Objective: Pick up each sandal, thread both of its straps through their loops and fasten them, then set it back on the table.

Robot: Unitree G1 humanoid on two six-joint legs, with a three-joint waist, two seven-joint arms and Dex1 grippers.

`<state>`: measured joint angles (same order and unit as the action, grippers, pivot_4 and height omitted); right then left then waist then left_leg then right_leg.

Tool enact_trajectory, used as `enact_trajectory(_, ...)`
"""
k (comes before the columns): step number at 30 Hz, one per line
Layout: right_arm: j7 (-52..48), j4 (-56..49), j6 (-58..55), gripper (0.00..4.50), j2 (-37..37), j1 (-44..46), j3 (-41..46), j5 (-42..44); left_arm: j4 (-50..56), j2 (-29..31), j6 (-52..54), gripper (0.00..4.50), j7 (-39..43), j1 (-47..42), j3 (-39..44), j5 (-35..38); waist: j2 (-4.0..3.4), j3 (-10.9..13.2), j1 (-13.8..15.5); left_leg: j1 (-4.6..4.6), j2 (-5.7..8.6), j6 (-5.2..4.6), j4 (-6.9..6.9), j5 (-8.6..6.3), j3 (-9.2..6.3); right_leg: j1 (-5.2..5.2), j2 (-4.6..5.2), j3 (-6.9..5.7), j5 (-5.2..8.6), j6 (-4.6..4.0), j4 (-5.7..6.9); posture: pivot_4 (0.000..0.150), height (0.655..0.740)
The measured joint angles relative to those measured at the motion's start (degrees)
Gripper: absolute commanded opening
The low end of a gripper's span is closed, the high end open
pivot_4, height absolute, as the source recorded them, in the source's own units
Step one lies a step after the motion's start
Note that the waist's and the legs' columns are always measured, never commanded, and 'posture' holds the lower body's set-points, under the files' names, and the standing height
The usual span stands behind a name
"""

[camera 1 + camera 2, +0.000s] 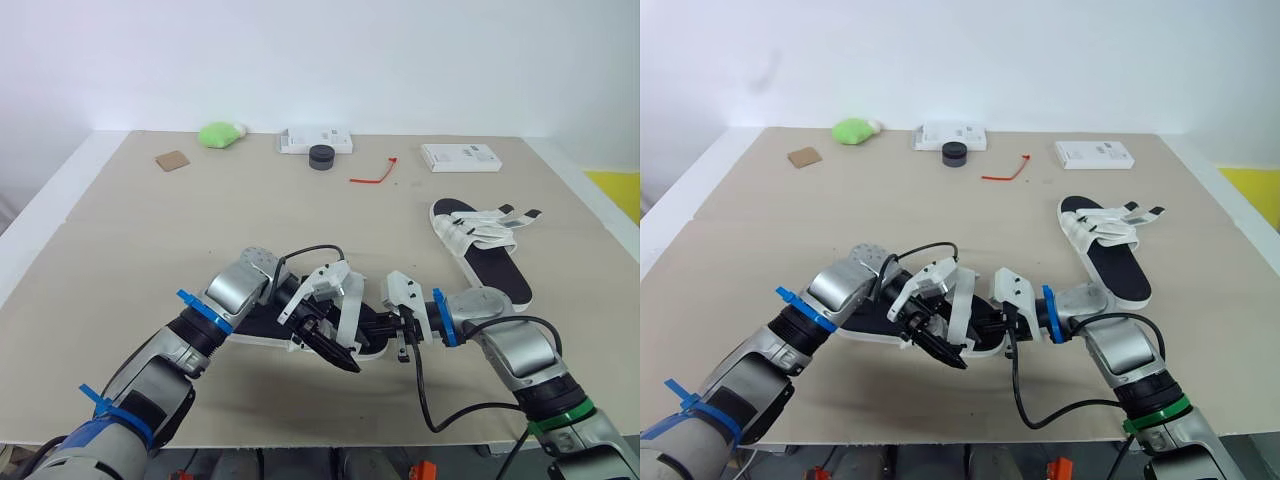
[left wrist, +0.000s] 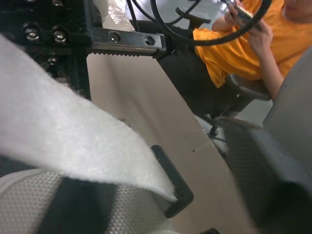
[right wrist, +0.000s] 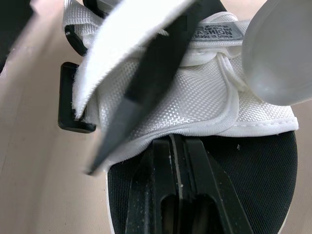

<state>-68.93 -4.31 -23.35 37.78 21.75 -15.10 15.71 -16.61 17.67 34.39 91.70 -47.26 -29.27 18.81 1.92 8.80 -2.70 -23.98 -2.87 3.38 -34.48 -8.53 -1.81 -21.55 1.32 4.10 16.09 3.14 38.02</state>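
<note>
A black-soled sandal (image 1: 262, 328) with white straps lies near the table's front edge, between my two grippers. My left gripper (image 1: 338, 352) is half open around its loose white strap (image 1: 350, 303), lifted over the sandal. The strap's end (image 2: 87, 146) lies by a black loop (image 2: 173, 187) in the left wrist view. From the right, my right gripper (image 1: 384, 328) comes in with its fingers (image 3: 178, 195) shut together, their tips at the edge of the sandal's white upper (image 3: 195, 92). A second sandal (image 1: 482, 245) lies on the table to the right, its straps loose.
Along the far edge of the table (image 1: 120, 230) are a brown card (image 1: 172, 160), a green object (image 1: 220, 134), a white box (image 1: 315, 139) with a black round piece (image 1: 322, 157), a red tie (image 1: 373, 176) and another white box (image 1: 460, 157). A seated person in orange (image 2: 243, 44) is near the table.
</note>
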Motion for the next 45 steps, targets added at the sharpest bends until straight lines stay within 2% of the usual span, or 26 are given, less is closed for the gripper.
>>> enact_trajectory(8,-0.67,0.03,0.05,0.00,-0.01,0.56,-0.07,0.33,2.02,3.02,15.29,3.77,-0.14,-3.69,-0.54,4.38,0.00,0.05,-0.09,-0.23,-0.04,-0.01,0.08,-0.01,-0.02,-0.31,-0.09,-0.01,0.01,-0.02,0.01,0.150,0.7400)
enact_trajectory(13,-0.85,0.12,0.05,0.00,-0.02,0.59,0.02,0.38,-1.80,-0.31,26.71,3.77,-5.29,-6.57,3.37,7.57,0.05,0.13,-0.10,-0.28,-0.03,-0.04,0.06,-0.01,-0.02,-0.35,-0.11,-0.01,0.01,-0.01,0.01,0.150,0.7400)
enact_trajectory(16,-0.86,0.13,0.06,0.00,-0.06,0.61,0.01,0.39,-3.85,-1.48,29.89,3.77,-8.31,-7.50,5.58,8.49,0.06,0.15,-0.10,-0.28,-0.03,-0.05,0.06,-0.01,-0.02,-0.34,-0.11,0.00,0.00,-0.01,0.01,0.150,0.7400)
enact_trajectory(29,-0.89,0.12,0.04,0.00,-0.08,0.40,0.21,0.46,-3.32,-1.03,26.67,3.77,-10.27,-7.26,4.24,8.07,0.09,0.16,-0.08,-0.28,-0.03,-0.04,0.07,-0.02,-0.01,-0.33,-0.10,0.01,0.00,-0.01,0.01,0.150,0.7400)
enact_trajectory(32,-0.89,0.12,0.04,0.00,-0.12,0.37,0.16,0.46,-3.05,-1.03,26.47,2.91,-10.64,-6.91,4.27,8.09,0.09,0.17,-0.07,-0.28,-0.02,-0.04,0.06,-0.02,0.00,-0.34,-0.09,0.01,0.00,-0.01,0.01,0.150,0.7400)
enact_trajectory(33,-0.90,0.11,0.04,0.00,-0.13,0.37,0.15,0.47,-3.05,-1.03,26.65,2.38,-10.83,-6.75,4.28,8.14,0.09,0.17,-0.07,-0.28,-0.02,-0.04,0.06,-0.02,0.00,-0.34,-0.09,0.01,0.00,-0.01,0.01,0.150,0.7400)
enact_trajectory(34,-0.90,0.11,0.04,0.00,-0.14,0.38,0.14,0.48,-3.05,-1.03,26.75,2.07,-10.91,-6.66,4.28,8.18,0.09,0.17,-0.07,-0.28,-0.02,-0.04,0.07,-0.02,-0.01,-0.34,-0.09,0.01,0.00,-0.01,0.01,0.150,0.7400)
enact_trajectory(35,-0.91,0.11,0.04,0.00,-0.15,0.40,0.11,0.49,-3.04,-1.03,26.80,1.46,-10.92,-6.64,4.28,8.22,0.09,0.17,-0.07,-0.28,-0.02,-0.04,0.07,-0.02,-0.01,-0.34,-0.10,0.01,0.00,-0.01,0.01,0.150,0.7400)
enact_trajectory(36,-0.91,0.12,0.04,0.00,-0.16,0.40,0.10,0.49,-3.04,-1.03,26.81,1.16,-10.92,-6.64,4.28,8.23,0.09,0.17,-0.07,-0.29,-0.02,-0.04,0.07,-0.02,0.00,-0.34,-0.10,0.01,0.00,-0.01,0.01,0.150,0.7400)
enact_trajectory(38,-0.90,0.12,0.04,0.00,-0.16,0.40,0.08,0.49,-2.95,-0.99,26.81,0.04,-10.90,-6.55,4.28,8.27,0.09,0.17,-0.08,-0.29,-0.02,-0.04,0.07,-0.02,0.00,-0.34,-0.10,0.01,0.00,-0.01,0.01,0.150,0.7400)
enact_trajectory(45,-0.90,0.10,0.04,0.00,-0.18,0.42,0.00,0.49,0.70,0.30,25.63,0.01,-9.78,-5.36,3.59,8.77,0.09,0.17,-0.09,-0.29,-0.02,-0.04,0.08,-0.02,0.00,-0.33,-0.10,0.02,0.00,-0.01,0.01,0.150,0.7400)
